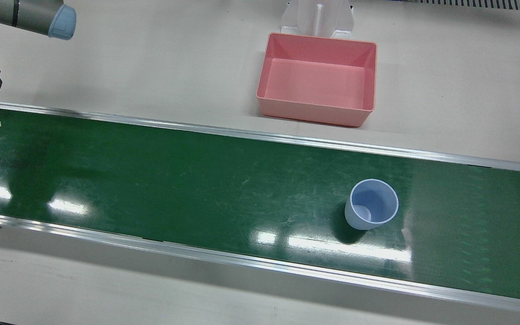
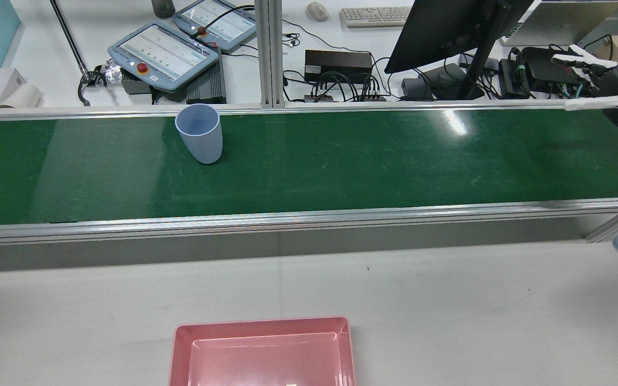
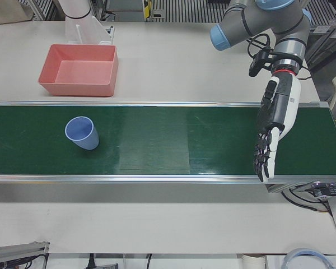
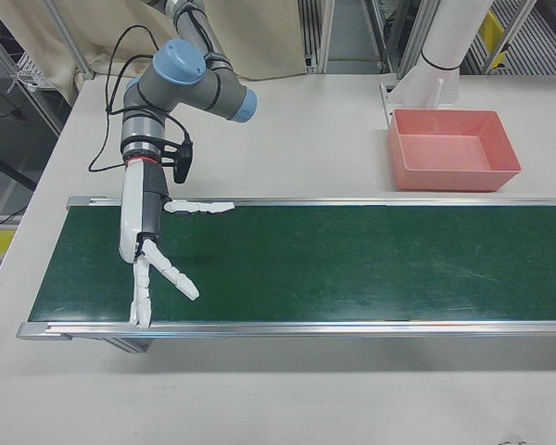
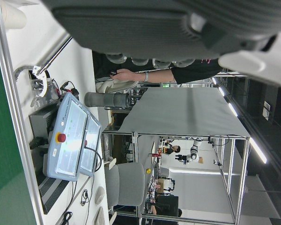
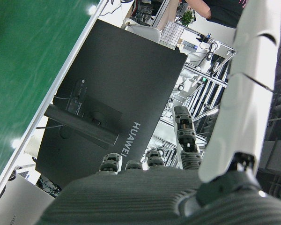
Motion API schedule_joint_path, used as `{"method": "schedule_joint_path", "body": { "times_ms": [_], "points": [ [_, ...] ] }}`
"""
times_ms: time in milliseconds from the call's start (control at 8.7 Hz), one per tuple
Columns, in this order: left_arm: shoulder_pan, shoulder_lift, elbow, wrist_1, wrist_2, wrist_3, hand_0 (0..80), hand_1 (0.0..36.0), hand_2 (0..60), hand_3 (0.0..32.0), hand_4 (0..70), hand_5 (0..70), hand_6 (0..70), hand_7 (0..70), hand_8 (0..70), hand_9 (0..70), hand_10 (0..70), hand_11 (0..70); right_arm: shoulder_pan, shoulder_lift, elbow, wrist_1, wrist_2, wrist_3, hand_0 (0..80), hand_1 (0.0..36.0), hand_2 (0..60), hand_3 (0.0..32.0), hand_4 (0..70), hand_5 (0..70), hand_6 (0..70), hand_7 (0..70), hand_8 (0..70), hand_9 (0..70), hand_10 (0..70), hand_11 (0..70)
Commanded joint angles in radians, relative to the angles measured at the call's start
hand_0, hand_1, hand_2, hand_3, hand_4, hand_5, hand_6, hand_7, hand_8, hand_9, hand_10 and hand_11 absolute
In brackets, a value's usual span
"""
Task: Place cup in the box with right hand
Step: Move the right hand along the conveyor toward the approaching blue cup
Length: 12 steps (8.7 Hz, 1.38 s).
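Note:
A pale blue cup [image 1: 372,204] stands upright on the green conveyor belt [image 1: 174,180]; it also shows in the rear view [image 2: 200,133] and the left-front view [image 3: 82,133]. The empty pink box [image 1: 316,81] sits on the white table beside the belt, also seen in the rear view [image 2: 263,354] and the right-front view [image 4: 449,148]. My right hand [image 4: 153,264] is open, fingers spread, over the belt's far end, well away from the cup; the rear view shows it at the right edge [image 2: 593,80]. My left hand [image 3: 271,131] is open over the belt's other end.
Aluminium rails [image 1: 260,135] run along both sides of the belt. A white pedestal [image 1: 318,18] stands just behind the box. Beyond the belt lie teach pendants [image 2: 164,51], a monitor [image 2: 448,27] and cables.

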Motion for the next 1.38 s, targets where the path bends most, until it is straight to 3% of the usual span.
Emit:
{"method": "schedule_joint_path", "body": {
  "times_ms": [0,230,345,460,575,805,920,1034,1149,1264],
  "points": [
    [0.0,0.0,0.0,0.0,0.0,0.0,0.0,0.0,0.0,0.0,0.0,0.0,0.0,0.0,0.0,0.0,0.0,0.0,-0.019,0.005,-0.001,0.0,0.0,-0.008,50.9,14.6,4.7,0.0,8.6,5.5,3.1,7.9,0.0,0.9,3.6,7.3],
    [0.0,0.0,-0.002,0.0,0.0,0.0,0.0,0.0,0.0,0.0,0.0,0.0,0.0,0.0,0.0,0.0,0.0,0.0,-0.037,0.005,-0.001,0.003,0.002,-0.016,50.9,18.7,14.6,0.0,5.4,6.1,3.1,6.7,0.0,0.8,3.8,7.8],
    [0.0,0.0,-0.002,0.0,0.0,0.0,0.0,0.0,0.0,0.0,0.0,0.0,0.0,0.0,0.0,0.0,0.0,0.0,-0.039,0.005,0.002,0.006,0.002,-0.015,52.6,18.0,8.6,0.0,6.4,6.5,3.3,5.3,0.0,1.4,4.0,8.2],
    [0.0,0.0,0.0,0.0,0.0,0.0,0.0,0.0,0.0,0.0,0.0,0.0,0.0,0.0,0.0,0.0,0.0,0.0,-0.038,0.003,0.001,0.04,0.0,-0.013,51.8,21.5,20.2,0.0,5.2,6.7,3.6,5.6,0.0,1.6,4.2,8.5],
    [0.0,0.0,0.0,0.0,0.0,0.0,0.0,0.0,0.0,0.0,0.0,0.0,0.0,0.0,0.0,0.0,0.0,0.0,-0.038,0.003,0.001,0.043,0.002,-0.013,52.7,19.6,13.3,0.0,8.1,6.5,3.7,6.1,0.0,1.4,4.2,8.5],
    [-0.002,0.0,0.0,0.0,0.0,0.0,0.0,0.0,0.0,0.0,0.0,0.0,0.0,0.0,0.0,0.0,0.0,0.0,-0.05,0.002,0.001,0.043,0.002,-0.015,51.3,18.7,15.2,0.0,8.0,6.2,3.7,6.2,0.0,1.3,4.0,8.2],
    [0.0,0.0,-0.002,0.0,0.0,0.0,0.0,0.0,0.0,0.0,0.0,0.0,0.0,0.0,0.0,0.0,0.0,0.0,-0.054,0.002,0.002,0.043,0.002,-0.015,49.7,14.3,9.5,0.0,10.4,5.3,3.4,6.3,0.0,1.1,3.7,7.4],
    [0.0,0.0,-0.002,0.0,0.0,0.0,0.0,0.0,0.0,0.0,0.0,0.0,0.0,0.0,0.0,0.0,0.0,0.0,-0.067,0.002,0.002,0.043,0.002,-0.016,48.5,12.6,8.9,0.0,10.5,4.8,3.2,6.8,0.0,0.9,3.4,6.8],
    [0.0,0.0,-0.002,0.0,0.0,0.0,0.0,0.0,0.0,0.0,0.0,0.0,0.0,0.0,0.0,0.0,0.0,0.0,-0.08,0.002,0.007,0.043,0.002,-0.025,47.1,13.5,14.5,0.0,8.4,4.5,3.2,7.1,0.0,0.9,3.3,6.5],
    [0.0,0.0,-0.002,0.0,0.0,0.0,0.0,0.0,0.0,0.0,0.0,0.0,0.0,0.0,0.0,0.0,0.0,0.0,-0.091,0.0,0.009,0.043,0.002,-0.027,47.4,11.8,8.6,0.0,9.7,4.3,3.3,7.3,0.0,1.2,3.3,6.5]
  ]
}}
